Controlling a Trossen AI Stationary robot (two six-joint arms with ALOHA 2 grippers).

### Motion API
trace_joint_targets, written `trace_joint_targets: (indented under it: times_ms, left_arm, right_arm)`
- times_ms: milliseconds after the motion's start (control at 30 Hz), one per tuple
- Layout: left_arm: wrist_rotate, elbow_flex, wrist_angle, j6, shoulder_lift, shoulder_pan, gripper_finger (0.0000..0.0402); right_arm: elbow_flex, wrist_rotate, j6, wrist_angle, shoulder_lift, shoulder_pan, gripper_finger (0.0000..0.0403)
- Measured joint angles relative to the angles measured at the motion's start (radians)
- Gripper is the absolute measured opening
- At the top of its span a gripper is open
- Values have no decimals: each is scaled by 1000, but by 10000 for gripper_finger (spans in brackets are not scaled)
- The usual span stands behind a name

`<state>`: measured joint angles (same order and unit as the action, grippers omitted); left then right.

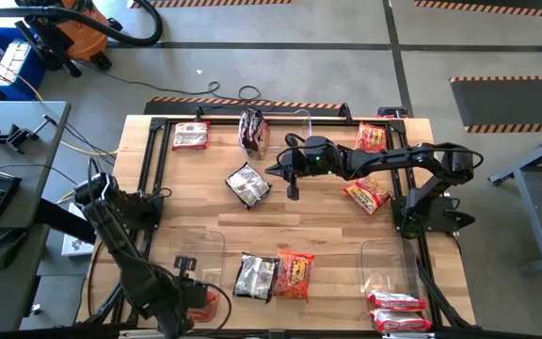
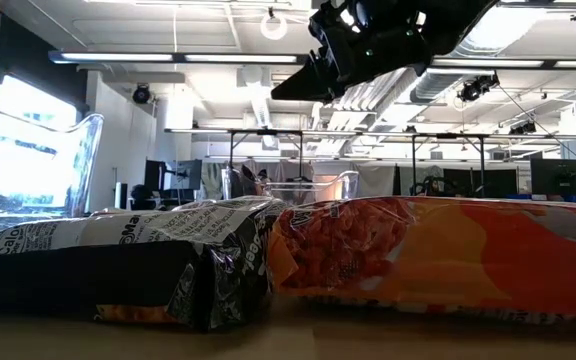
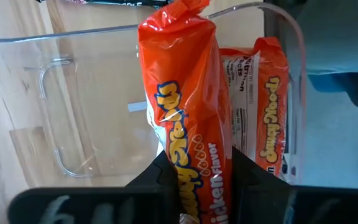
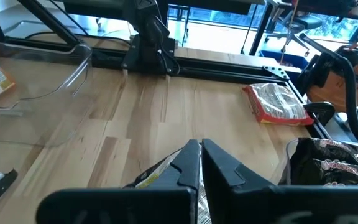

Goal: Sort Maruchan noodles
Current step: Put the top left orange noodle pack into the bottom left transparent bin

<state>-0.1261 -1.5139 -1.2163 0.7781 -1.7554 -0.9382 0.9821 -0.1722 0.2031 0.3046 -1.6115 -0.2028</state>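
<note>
My left gripper (image 1: 200, 299) is at the table's near left corner, pointing down over a clear bin (image 3: 61, 93), shut on an orange noodle packet (image 3: 188, 112). A second orange packet (image 3: 267, 106) stands inside that bin. My right gripper (image 4: 201, 155) hangs shut and empty above the table's middle, over a black-silver packet (image 1: 248, 185) lying flat. Other packets lie flat on the table: pinkish red (image 1: 190, 137), orange (image 1: 370, 137) (image 1: 367, 195), and a dark and orange pair (image 1: 256, 276) (image 1: 294, 274) near the front. My left gripper pinches the orange packet between its two fingers (image 3: 248, 180), on the packet's flat faces near its upper end (image 3: 197, 183). The fingers come from above, pointing down. The packet hangs on edge below them, lifted clear, its crimped lower end (image 3: 185, 12) toward the bin's floor.
A second clear bin (image 1: 389, 268) at the near right holds two red-and-white packets (image 1: 398, 301). A black frame rail (image 1: 252, 108) runs along the far edge. Bare wood lies left of the middle.
</note>
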Motion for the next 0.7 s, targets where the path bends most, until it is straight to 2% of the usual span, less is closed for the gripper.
trace_joint_targets:
  times_ms: [233,500,700]
  left_arm:
    - [-61,0,-1,-5,-2,0,46]
    - [-109,0,-21,-4,0,1,82]
    - [-115,0,-21,67,-13,10,70]
  right_arm:
    - [0,0,-1,0,0,0,0]
    - [0,0,7,-1,0,0,0]
    - [0,0,15,-1,0,0,0]
